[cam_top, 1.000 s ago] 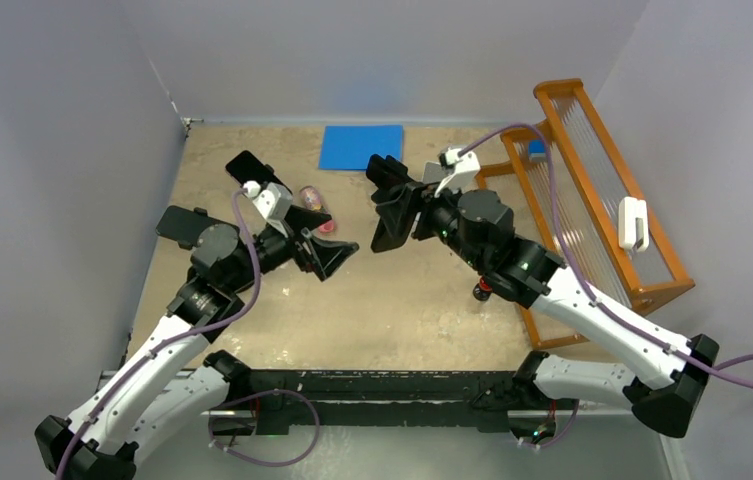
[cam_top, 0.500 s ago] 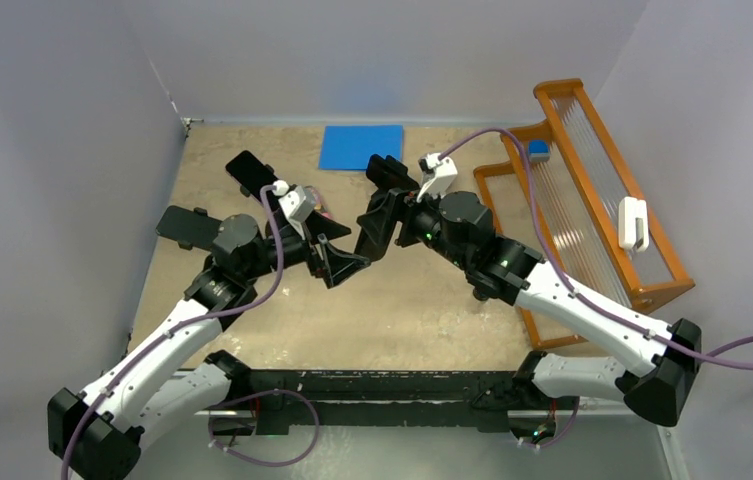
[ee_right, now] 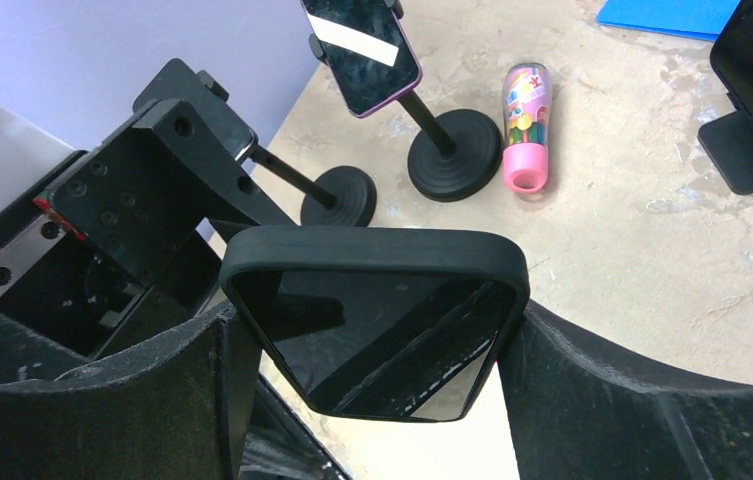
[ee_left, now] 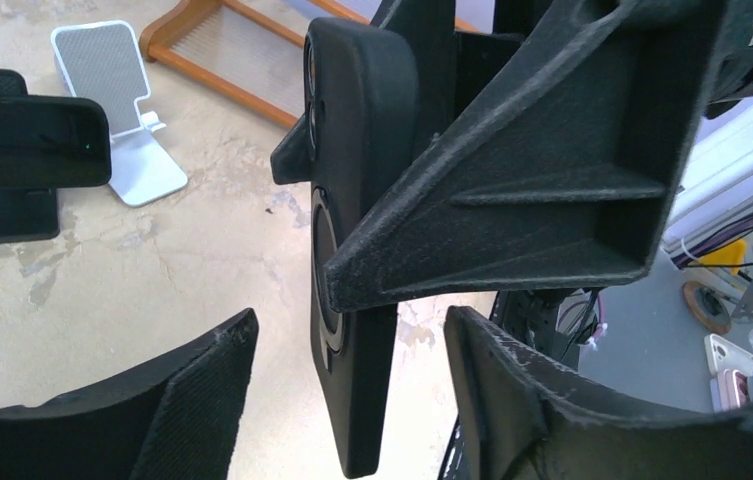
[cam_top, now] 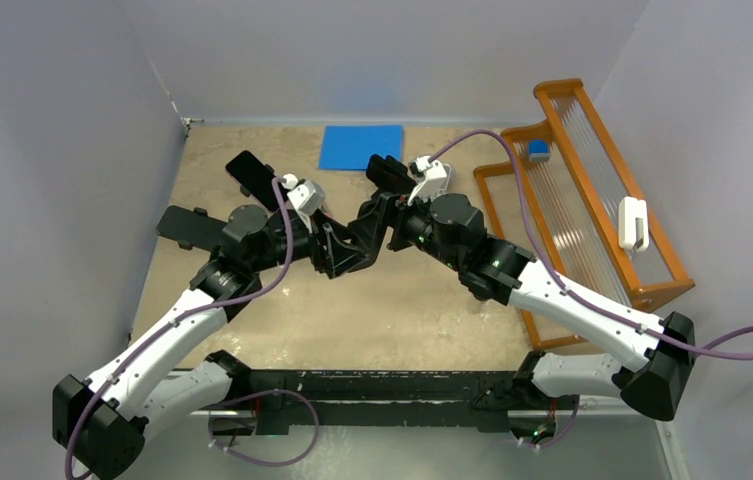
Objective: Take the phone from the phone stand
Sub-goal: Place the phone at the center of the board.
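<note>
- Phone (ee_right: 372,300): black case, dark screen. It is off every stand and carried in the air over the middle of the counter (cam_top: 402,300), standing on edge.
- Right gripper (ee_right: 372,350): clenched on the phone, one finger against each long side.
- Left gripper (ee_left: 349,340): released, jaws spread either side of the phone's lower end. The wrist view shows a gap on both sides, so there is no contact.
- White stand (ee_left: 117,110): empty, on the counter just beside the foot of the wooden rack (cam_top: 592,190), toward the right edge.
- Other items: a second phone (ee_right: 362,50) on a black pole stand, a pink tube (ee_right: 525,125) lying beside that stand's base, and a blue mat (cam_top: 362,146) at the far edge.
- Step in hand, as judged: the lift-off looks done, and this looks like a handover between the two arms.
- Next move, as judged: the left jaws should close squarely on the case before the right lets go. Releasing early risks a drop onto the counter.
</note>
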Robot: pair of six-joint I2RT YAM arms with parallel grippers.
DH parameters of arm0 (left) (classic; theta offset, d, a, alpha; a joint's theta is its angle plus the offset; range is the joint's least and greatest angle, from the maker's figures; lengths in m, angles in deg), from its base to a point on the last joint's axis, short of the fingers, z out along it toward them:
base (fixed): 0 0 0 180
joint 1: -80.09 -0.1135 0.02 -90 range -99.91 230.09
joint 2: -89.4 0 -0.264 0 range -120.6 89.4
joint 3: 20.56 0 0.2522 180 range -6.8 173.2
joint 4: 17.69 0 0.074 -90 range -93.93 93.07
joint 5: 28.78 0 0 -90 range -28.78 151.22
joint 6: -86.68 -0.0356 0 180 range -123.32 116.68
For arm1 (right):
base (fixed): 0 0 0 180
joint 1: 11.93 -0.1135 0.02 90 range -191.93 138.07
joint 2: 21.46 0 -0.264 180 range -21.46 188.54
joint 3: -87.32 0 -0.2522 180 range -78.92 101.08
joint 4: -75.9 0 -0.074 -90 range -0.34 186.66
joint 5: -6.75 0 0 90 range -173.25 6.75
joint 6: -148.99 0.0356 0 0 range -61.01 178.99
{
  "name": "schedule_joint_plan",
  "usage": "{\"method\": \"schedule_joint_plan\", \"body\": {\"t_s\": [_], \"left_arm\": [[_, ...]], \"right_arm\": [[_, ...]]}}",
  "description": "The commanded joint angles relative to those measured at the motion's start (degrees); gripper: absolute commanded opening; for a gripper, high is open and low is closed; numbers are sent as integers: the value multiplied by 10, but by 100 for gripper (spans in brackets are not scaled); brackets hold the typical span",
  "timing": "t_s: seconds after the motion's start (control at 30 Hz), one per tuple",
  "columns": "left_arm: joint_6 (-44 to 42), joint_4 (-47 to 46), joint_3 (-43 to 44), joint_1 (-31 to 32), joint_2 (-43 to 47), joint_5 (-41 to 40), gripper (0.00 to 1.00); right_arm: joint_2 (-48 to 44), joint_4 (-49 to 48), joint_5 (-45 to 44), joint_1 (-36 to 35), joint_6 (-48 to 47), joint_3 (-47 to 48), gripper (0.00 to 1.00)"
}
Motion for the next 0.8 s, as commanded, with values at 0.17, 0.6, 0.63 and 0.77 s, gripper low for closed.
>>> {"method": "schedule_joint_plan", "body": {"t_s": [0.17,0.6,0.63,0.77], "left_arm": [[-17,4,37,3,-15,8,48],[-32,24,50,6,-29,5,41],[-33,24,50,6,-31,5,41],[-36,24,50,8,-28,3,30]], "right_arm": [[-2,-64,-4,-3,17,36,51],[4,-48,-23,-4,30,56,50],[5,-48,-22,-5,31,57,51],[8,-48,-19,-5,31,61,51]]}}
